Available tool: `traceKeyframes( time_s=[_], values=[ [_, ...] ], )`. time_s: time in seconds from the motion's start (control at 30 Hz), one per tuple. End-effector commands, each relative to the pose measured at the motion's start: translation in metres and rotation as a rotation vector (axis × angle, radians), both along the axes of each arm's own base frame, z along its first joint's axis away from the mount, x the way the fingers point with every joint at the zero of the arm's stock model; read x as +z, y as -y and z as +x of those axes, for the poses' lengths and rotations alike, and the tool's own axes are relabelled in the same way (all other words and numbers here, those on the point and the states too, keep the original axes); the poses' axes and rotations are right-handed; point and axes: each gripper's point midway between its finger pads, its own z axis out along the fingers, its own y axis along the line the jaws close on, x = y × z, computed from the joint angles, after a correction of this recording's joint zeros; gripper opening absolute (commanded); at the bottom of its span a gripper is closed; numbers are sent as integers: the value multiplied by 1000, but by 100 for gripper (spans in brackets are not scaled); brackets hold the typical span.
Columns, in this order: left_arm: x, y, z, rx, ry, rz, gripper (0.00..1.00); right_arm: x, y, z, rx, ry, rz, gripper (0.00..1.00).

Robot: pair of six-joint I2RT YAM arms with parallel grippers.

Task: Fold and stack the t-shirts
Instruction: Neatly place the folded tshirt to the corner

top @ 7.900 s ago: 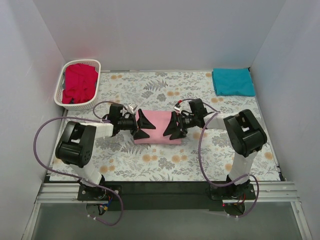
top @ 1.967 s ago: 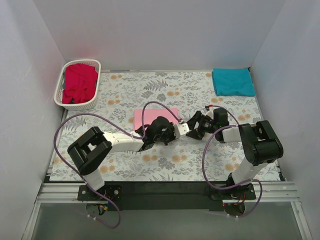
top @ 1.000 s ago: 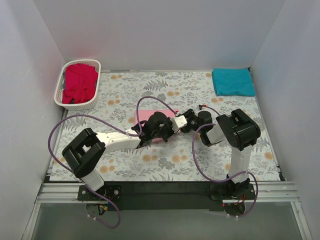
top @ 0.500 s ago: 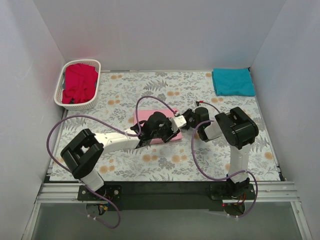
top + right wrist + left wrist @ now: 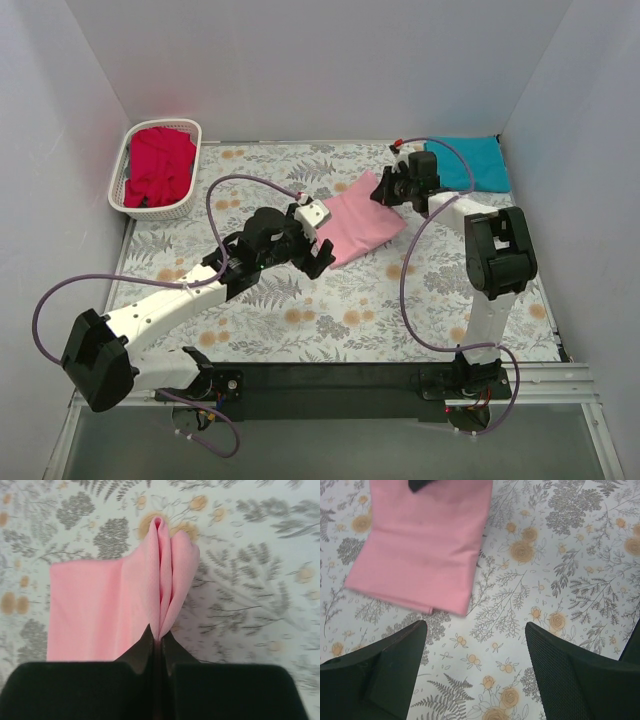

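The floral-patterned table (image 5: pixel 300 320) carries all items. The light pink t-shirt (image 5: pixel 358 225) is the largest piece of cloth in play: it is folded to a compact rectangle and lies askew right of the table's centre, with its far corner pointing toward the far right corner. The white lattice basket (image 5: pixel 118 185) stands at the far left corner and holds the bright red t-shirt (image 5: pixel 160 165), bunched and unfolded. The teal t-shirt (image 5: pixel 470 165) lies folded flat in the far right corner (judged to be the base of the stack). The left gripper (image 5: pixel 476 630) hangs over bare table just beside the pink shirt's near edge, with its jaws spread wide and nothing between them, probably so that the cloth can slide freely. The right gripper (image 5: pixel 159 637) has its jaws pressed together on the pink shirt's far edge, and the layers pucker into an upright ridge at the pinch. Judgement: this hold suits dragging the folded shirt toward the teal one. Risk noted: a single-point pinch may pull the fold open.
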Motion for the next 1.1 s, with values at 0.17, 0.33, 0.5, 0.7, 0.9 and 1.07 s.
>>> traceKeyframes(
  time_s=[0.17, 0.33, 0.5, 0.7, 0.9, 1.07],
  values=[
    [-21, -28, -3, 92, -140, 5, 80, 22, 91, 66, 62, 157, -395, 1],
    [-27, -31, -3, 113, -140, -2, 80, 56, 128, 112, -7, 264, -470, 1],
    [-26, -33, -5, 114, -133, -8, 86, 72, 152, 140, -51, 306, -509, 1],
    [-27, -34, -7, 107, -133, -10, 91, 110, 175, 160, -99, 397, -565, 1],
    [-25, -34, -10, 92, -127, -12, 93, 137, 185, 172, -120, 467, -604, 1],
    [-28, -35, -11, 92, -128, -11, 94, 165, 184, 171, -126, 521, -604, 1]
  ],
)
